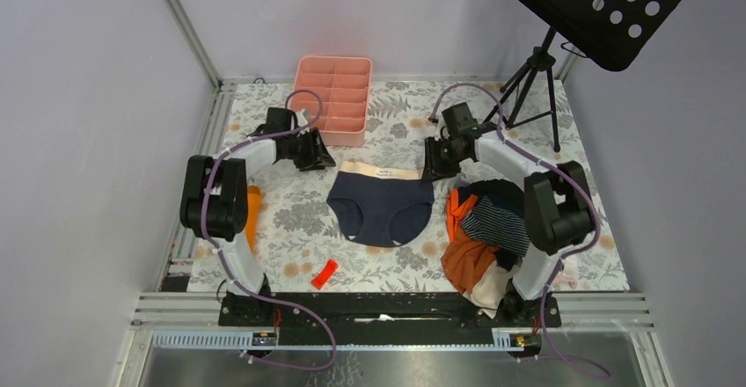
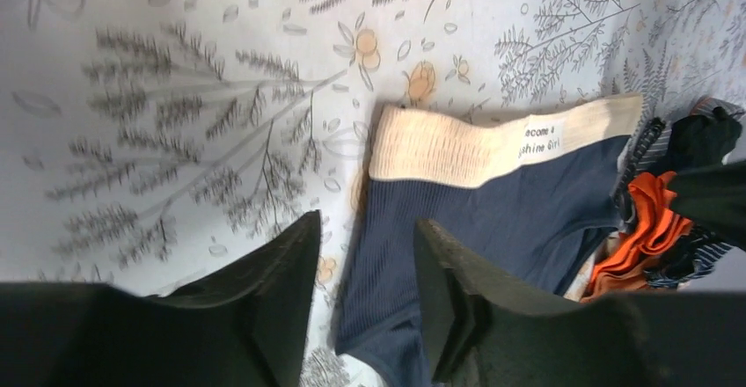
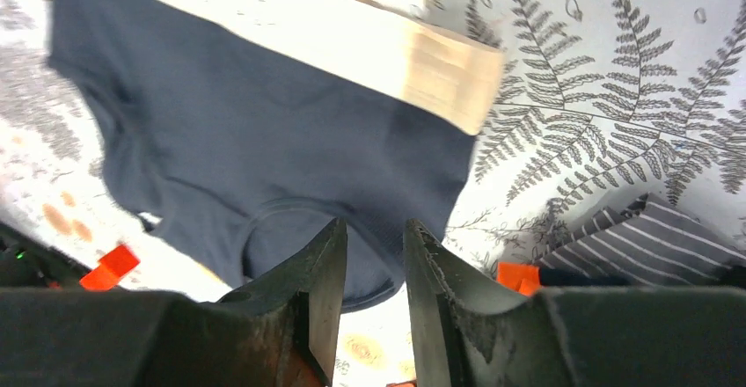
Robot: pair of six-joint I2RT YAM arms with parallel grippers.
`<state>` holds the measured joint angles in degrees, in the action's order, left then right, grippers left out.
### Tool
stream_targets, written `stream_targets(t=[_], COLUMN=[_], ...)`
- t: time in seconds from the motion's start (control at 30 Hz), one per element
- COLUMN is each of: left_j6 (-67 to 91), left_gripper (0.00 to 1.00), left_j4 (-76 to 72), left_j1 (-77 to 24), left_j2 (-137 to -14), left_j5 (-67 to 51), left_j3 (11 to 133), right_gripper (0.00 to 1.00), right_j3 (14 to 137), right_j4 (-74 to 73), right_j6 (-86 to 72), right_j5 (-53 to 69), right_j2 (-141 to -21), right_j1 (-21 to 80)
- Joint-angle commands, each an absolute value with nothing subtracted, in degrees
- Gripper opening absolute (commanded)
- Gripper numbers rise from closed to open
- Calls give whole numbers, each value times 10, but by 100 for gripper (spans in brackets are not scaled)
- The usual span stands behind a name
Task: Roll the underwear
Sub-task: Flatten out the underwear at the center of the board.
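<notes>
The navy underwear (image 1: pixel 381 207) with a tan waistband (image 1: pixel 380 171) lies spread flat in the middle of the floral mat. My left gripper (image 1: pixel 317 154) hovers just off the waistband's left corner, open, with nothing between its fingers; in the left wrist view the gripper (image 2: pixel 365 229) looks down on the underwear (image 2: pixel 493 220). My right gripper (image 1: pixel 435 163) is by the waistband's right corner. Its jaws (image 3: pixel 376 229) stand apart and empty above the underwear (image 3: pixel 264 149). A striped underwear (image 1: pixel 497 224) lies on the clothes pile at the right.
A pile of clothes (image 1: pixel 471 259) with orange cloth sits beside the right arm. A pink divided tray (image 1: pixel 334 97) stands at the back, just behind the left gripper. A small red piece (image 1: pixel 324 273) lies near the front. A tripod (image 1: pixel 532 75) stands at the back right.
</notes>
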<state>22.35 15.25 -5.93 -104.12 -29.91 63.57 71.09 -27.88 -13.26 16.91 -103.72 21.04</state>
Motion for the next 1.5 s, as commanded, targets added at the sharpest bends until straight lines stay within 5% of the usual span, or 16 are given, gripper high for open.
stream_targets(t=[0.0,0.13,0.37,0.8,1.07,1.33,1.47], left_j6=[183,155,122,102,95,96,114], left_gripper=[41,35,42,28,31,2,0], left_j4=[136,142,146,162,155,192,215], left_j1=[-70,-83,-111,-130,-166,-166,-156], left_j2=[-1078,-1105,-1142,-1165,-1172,-1153,-1105], left_j5=[-307,-282,-260,-227,-222,-99,-70], left_j3=[692,715,741,741,739,748,720], right_gripper=[38,38,39,39,39,39,36], right_j3=[740,728,715,701,681,682,692], right_j4=[-294,-309,-325,-326,-325,-325,-323], right_j6=[-90,-57,-40,-23,-15,-6,29], right_j5=[218,214,213,189,189,196,216], right_j2=[-947,-868,-791,-763,-757,-758,-777], right_j1=[210,210,210,210,209,210,230])
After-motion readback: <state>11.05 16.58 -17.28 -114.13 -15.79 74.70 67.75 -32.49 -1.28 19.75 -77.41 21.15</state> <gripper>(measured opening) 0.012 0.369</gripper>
